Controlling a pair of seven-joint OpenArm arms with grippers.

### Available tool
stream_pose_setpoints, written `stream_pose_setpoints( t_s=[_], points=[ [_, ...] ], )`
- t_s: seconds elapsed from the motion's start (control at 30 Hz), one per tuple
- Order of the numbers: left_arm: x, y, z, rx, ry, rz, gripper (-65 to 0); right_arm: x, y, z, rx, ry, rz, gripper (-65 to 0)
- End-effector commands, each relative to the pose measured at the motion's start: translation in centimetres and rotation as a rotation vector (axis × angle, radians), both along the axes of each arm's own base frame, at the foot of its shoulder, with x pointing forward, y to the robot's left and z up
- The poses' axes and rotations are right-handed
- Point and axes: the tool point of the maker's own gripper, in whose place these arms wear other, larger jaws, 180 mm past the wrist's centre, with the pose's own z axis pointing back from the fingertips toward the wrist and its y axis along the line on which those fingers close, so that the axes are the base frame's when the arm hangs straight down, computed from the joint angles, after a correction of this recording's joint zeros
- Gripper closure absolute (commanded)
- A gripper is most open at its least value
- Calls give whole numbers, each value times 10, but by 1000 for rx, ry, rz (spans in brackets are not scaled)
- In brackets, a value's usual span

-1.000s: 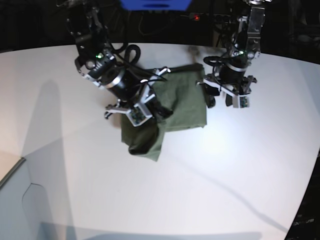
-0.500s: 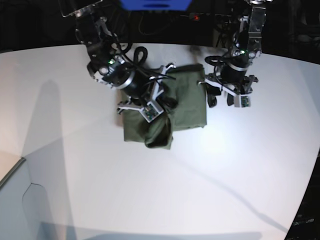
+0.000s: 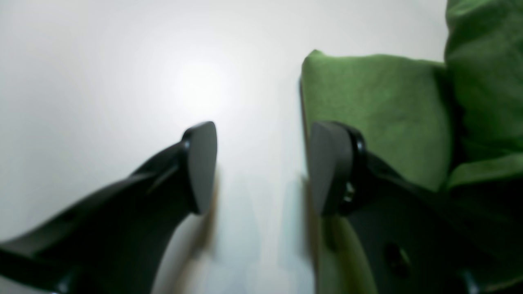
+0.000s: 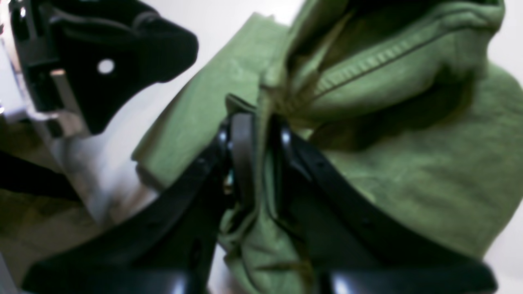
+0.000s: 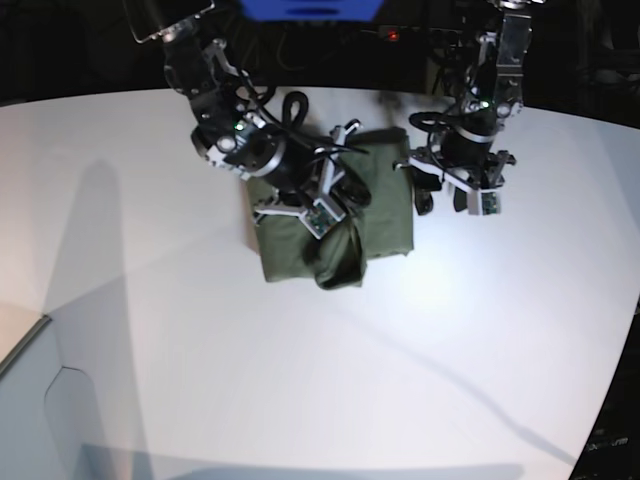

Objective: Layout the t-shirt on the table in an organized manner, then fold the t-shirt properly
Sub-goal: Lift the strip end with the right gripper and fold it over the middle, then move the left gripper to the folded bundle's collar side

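The olive-green t-shirt [image 5: 385, 205] lies partly folded on the white table [image 5: 150, 250], and a bunched flap hangs down at its front edge. My right gripper [image 5: 335, 213] is low over the shirt's left half. In the right wrist view its fingers [image 4: 242, 151] stand close together with a fold of the t-shirt [image 4: 408, 163] pinched between them, next to a ribbed hem. My left gripper [image 5: 440, 203] hovers at the shirt's right edge. In the left wrist view it [image 3: 261, 171] is open with bare table [image 3: 122, 81] between its fingers, and the t-shirt [image 3: 380, 102] lies just beside one finger.
The white table stretches wide to the left, front and right of the shirt [image 5: 450, 350]. Its curved back edge meets a dark background with cables and a blue object [image 5: 310, 8]. A pale panel [image 5: 30, 390] sits at the front left corner.
My right arm has carried the held fold of shirt to the right, over the rest of the shirt, so the hanging flap now sits further right. The left arm has stayed still.
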Motion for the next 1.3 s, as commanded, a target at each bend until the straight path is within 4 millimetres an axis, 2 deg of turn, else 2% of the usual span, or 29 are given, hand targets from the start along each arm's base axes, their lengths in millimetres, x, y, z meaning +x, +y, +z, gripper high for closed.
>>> stream_pose_setpoints(
  t_s=[0.0, 0.13, 0.23, 0.5, 0.57, 0.63, 0.77, 0.9, 0.97, 1.07, 1.27],
  points=[
    [8, 2, 11, 3, -46, 1, -346, 7, 13, 19, 60, -45, 4, -106],
    [8, 3, 11, 4, -47, 2, -346, -6, 36, 22, 76, -45, 69, -106],
    [9, 3, 12, 4, -49, 4, -346, -2, 44, 28, 90, -56, 77, -106],
    [6, 6, 13, 8, -51, 7, -346, 1, 46, 32, 93, -67, 80, -111],
    [5, 21, 17, 29, -58, 29, -346, 2, 46, 40, 101, -86, 78, -111],
    [-3, 33, 19, 43, -55, 53, -346, 5, 45, 56, 119, -125, 72, -112],
    [-14, 58, 27, 73, -65, 103, -346, 7, 29, 77, 129, -185, 40, -112],
    [-23, 86, 35, 103, -74, 166, -346, 20, -2, 78, 115, -195, -54, -112],
    [-28, 95, 38, 113, -77, 186, -346, 25, -22, 65, 92, -166, -111, -112],
    [-29, 95, 44, 116, -90, 189, -347, 35, -48, 41, 60, -113, -186, -112],
    [-30, 89, 50, 110, -103, 179, -347, 62, -78, 10, 19, -45, -262, -113]
  ],
)
